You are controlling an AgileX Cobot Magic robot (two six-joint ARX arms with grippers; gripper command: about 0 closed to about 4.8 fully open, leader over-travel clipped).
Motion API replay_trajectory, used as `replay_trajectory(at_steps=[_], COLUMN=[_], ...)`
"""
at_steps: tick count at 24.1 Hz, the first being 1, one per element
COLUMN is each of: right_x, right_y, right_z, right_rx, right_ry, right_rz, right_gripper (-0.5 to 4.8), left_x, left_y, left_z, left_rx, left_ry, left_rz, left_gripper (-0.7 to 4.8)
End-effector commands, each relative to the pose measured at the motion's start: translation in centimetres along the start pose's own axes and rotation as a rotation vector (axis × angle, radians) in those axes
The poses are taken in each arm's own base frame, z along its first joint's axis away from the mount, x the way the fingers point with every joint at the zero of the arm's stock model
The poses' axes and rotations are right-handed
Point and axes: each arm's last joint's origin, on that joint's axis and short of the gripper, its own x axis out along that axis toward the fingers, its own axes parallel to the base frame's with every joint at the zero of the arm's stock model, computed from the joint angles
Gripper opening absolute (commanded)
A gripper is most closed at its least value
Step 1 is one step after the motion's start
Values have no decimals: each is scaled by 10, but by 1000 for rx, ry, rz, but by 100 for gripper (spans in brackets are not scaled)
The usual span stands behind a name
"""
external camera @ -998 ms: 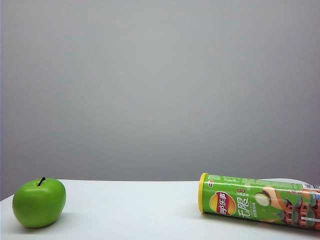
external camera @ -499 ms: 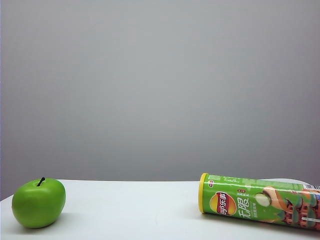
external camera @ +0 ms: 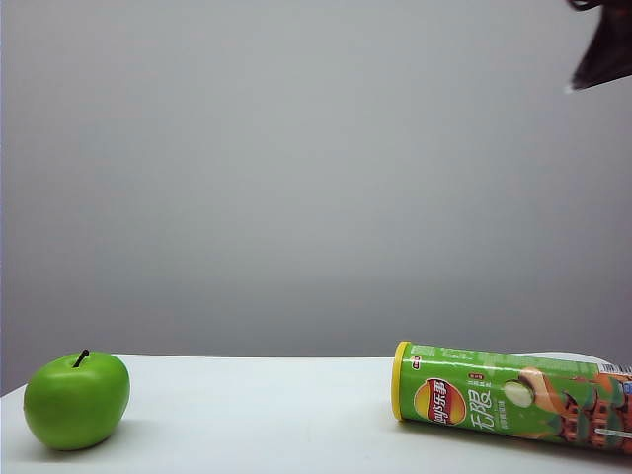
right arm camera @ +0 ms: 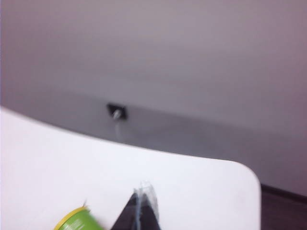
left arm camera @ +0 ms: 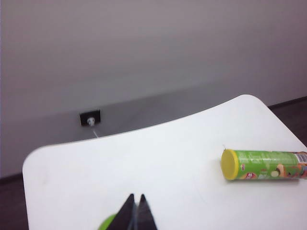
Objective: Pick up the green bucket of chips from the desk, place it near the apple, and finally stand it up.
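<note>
**A:** Plain grey wall (external camera: 296,178) behind, white desk (external camera: 276,415) in front, that's all we've got for a setting. From the exterior view we see the green bucket of chips (external camera: 513,397) lying flat on its side at the right of the desk, yellow lid rim facing the middle. Anyone read the label?

**B:** Yep, we can make out the red and yellow Lay's-style logo near the lid end, with white Chinese characters next to it and some red pagoda art further along. The small print is too tiny for us to read. The apple (external camera: 77,399) sits way over on the left edge, stem up, well apart from the can.

**A:** Grippers?

**B:** In the left wrist view, the left gripper (left arm camera: 135,213) has its 2 dark fingers pressed together into a point, nothing between them. It hangs above the desk, with a sliver of green apple just beside the fingertips and the can off to the far side. The right gripper (right arm camera: 140,211) looks the same in its own wrist view, though that shot is blurry: fingers pinched together, empty, above the desk with the can's yellow lid end peeking in next to it. In the exterior view we only catch a dark bit of arm in the top right corner.

**A:** We also spot a wall socket (left arm camera: 89,118) with a cable (left arm camera: 95,130) low on the wall behind the desk.
</note>
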Motion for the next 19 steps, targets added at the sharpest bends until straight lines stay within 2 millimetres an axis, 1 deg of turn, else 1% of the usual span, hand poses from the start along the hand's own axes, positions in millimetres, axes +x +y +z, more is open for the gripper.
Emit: replay_trajectory(at_steps=[1,4,6,7,8,9,10,11,13,14,15,16,17,18,19], right_x=[22,39,56,64,76,85,100,116,132,147,154,168,177,189,201], right_y=[-3,-6,-8,-10,-12,-13,-14,-14,-11,-8,-5,2,6,13,20], right_z=[29,41,46,46,43,40,32,23,12,1,-3,-10,-13,-14,-13], right_rx=[-49,-70,-79,-71,-77,-83,-85,-83,-93,-131,-154,-221,-272,-361,-421], right_ry=[53,116,181,206,252,278,319,356,410,463,492,558,589,637,684], right_rz=[113,175,225,242,266,285,336,391,431,466,476,492,500,507,510], right_gripper=[-1,-1,-1,0,0,6,57,96,137,247,314,446,479,479,479], left_x=[7,20,34,41,49,53,59,64,68,69,69,70,71,71,72], left_y=[0,-2,-9,-14,-21,-26,-32,-38,-43,-44,-44,-44,-44,-44,-43], left_z=[4,0,-5,-6,-6,-5,-4,-3,-2,0,1,3,4,4,5], left_rx=[0,-15,34,55,92,109,135,146,158,168,167,148,144,149,161], left_ry=[56,139,206,223,229,230,230,226,213,192,184,170,163,155,151], left_rz=[-82,-173,-253,-294,-335,-350,-364,-370,-385,-386,-385,-381,-380,-380,-381], left_gripper=[-4,-4,-4,-4,-2,15,71,130,198,231,243,252,252,262,290])
